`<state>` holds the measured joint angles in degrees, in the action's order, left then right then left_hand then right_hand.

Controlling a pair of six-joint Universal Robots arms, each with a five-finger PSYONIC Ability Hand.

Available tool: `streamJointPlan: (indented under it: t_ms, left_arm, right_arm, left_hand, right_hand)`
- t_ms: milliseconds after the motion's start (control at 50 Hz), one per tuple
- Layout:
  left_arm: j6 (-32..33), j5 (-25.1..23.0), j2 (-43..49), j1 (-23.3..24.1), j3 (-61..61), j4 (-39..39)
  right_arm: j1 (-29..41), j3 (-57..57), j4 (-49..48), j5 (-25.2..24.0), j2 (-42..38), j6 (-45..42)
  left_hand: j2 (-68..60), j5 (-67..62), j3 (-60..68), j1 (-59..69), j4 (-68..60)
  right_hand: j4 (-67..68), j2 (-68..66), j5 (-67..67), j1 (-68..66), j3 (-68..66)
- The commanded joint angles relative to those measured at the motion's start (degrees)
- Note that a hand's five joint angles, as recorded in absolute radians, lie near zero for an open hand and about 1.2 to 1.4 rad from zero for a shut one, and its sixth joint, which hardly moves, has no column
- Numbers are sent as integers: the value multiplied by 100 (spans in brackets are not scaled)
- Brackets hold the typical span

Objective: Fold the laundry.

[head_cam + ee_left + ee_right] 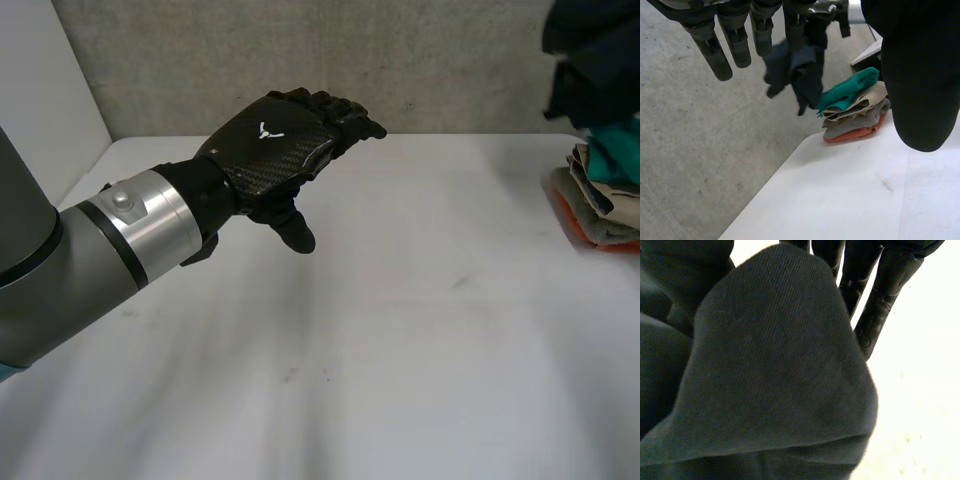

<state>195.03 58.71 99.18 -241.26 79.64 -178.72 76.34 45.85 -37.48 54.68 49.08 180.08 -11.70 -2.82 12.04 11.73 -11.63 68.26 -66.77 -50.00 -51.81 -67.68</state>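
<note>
A dark cloth (pixel 775 370) hangs bunched, gripped by the right robot hand (pixel 875 300) over a folded stack (pixel 600 200) at the edge of the surface (pixel 400 350), while the left robot hand (pixel 275 150) hovers open; soft and limp, it seems best taken by a corner.

1. One white table (pixel 400 350).
2. Two black robot hands: one left hand (pixel 275 150) and one right hand (pixel 880 310).
3. One grey robot arm (pixel 60 270), the left one.
4. One dark cloth (pixel 775 370), not folded.
5. One stack of folded cloths (pixel 855 115). Four colours can be counted in it: one teal cloth (pixel 847 90), one beige cloth (pixel 862 104), one grey cloth (pixel 855 122) and one orange cloth (pixel 852 136).
</note>
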Motion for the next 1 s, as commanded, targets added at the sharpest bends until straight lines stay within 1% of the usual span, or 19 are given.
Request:
streamJointPlan:
  t_ms: [20,140,160,240,300,380,460,500,520,540,580,600,620,640,720,900,1000]
  left_arm:
    - [0,0,-48,35,43,4]
    - [9,0,-48,44,113,-13]
    - [0,0,-48,44,131,-13]
    - [9,0,-48,53,175,-13]
    - [9,0,-48,62,184,-13]
    - [9,0,-48,88,184,-13]
    - [0,9,-57,97,193,-13]
    - [0,9,-66,114,193,-13]
    - [0,9,-74,123,193,-13]
    - [0,9,-74,141,193,-13]
    - [-9,9,-109,184,184,-13]
    - [-9,9,-127,193,193,-13]
    - [-9,9,-144,211,193,-13]
    - [-9,9,-188,220,201,-13]
    - [-17,9,-285,246,210,-13]
    - [-79,0,-320,255,210,-5]
    - [-88,0,-338,255,201,-13]
  right_arm:
    - [-769,555,-769,-888,-653,485]
    - [-1428,1214,-1050,-1583,-733,511]
    - [-1603,1381,-1068,-1801,-724,476]
    - [-1736,1645,-1086,-2303,-724,432]
    - [-1745,1690,-1103,-2427,-742,371]
    - [-1745,1620,-1138,-2419,-794,291]
    - [-1763,1514,-1138,-2366,-900,282]
    - [-1772,1523,-1130,-2208,-909,282]
    - [-1772,1540,-1104,-2112,-891,282]
    - [-1763,1593,-1051,-1876,-830,282]
    - [-1772,1672,-1007,-1603,-751,274]
    - [-1772,1733,-972,-1462,-672,274]
    - [-1780,1891,-876,-1200,-471,274]
    - [-1772,1970,-823,-1040,-339,274]
    - [-1798,2226,-524,-688,250,274]
    - [-2088,2639,609,-670,1121,142]
    - [-2518,2938,1470,-608,1481,-700]
  left_hand:
    - [98,210,-133,-101,91]
    - [98,210,-132,-101,91]
    - [82,193,-116,-84,75]
    - [81,193,-116,-84,74]
    - [81,193,-116,-84,74]
    - [81,193,-116,-84,74]
    - [81,193,-116,-84,74]
    - [81,193,-116,-84,74]
    - [81,193,-116,-84,74]
    - [81,193,-116,-84,74]
    - [81,193,-116,-84,74]
    - [81,193,-116,-84,74]
    - [81,193,-116,-84,74]
    - [98,209,-132,-101,91]
    - [98,209,-132,-101,91]
    - [98,210,-132,-101,91]
    - [98,210,-132,-101,91]
  right_hand:
    - [1174,-1323,-2000,-2819,-1232]
    - [1174,-1323,-2000,-2819,-1232]
    - [1174,-1323,-2000,-2819,-1232]
    - [1174,-1323,-2000,-2819,-1232]
    - [1174,-1323,-2000,-2819,-1232]
    - [1174,-1323,-2000,-2819,-1232]
    - [1174,-1323,-2000,-2819,-1232]
    - [1174,-1323,-2000,-2819,-1232]
    - [-103,-46,-724,-1543,45]
    - [-3080,2930,2253,1434,3022]
    - [-5236,5087,4410,3591,5178]
    - [-5826,5677,5000,4181,5768]
    - [-5826,5677,5000,4181,5768]
    - [-5826,5677,5000,4181,5768]
    - [-5826,5677,5000,4181,5768]
    - [-5826,5677,5000,4181,5768]
    - [-5826,5677,5000,4181,5768]
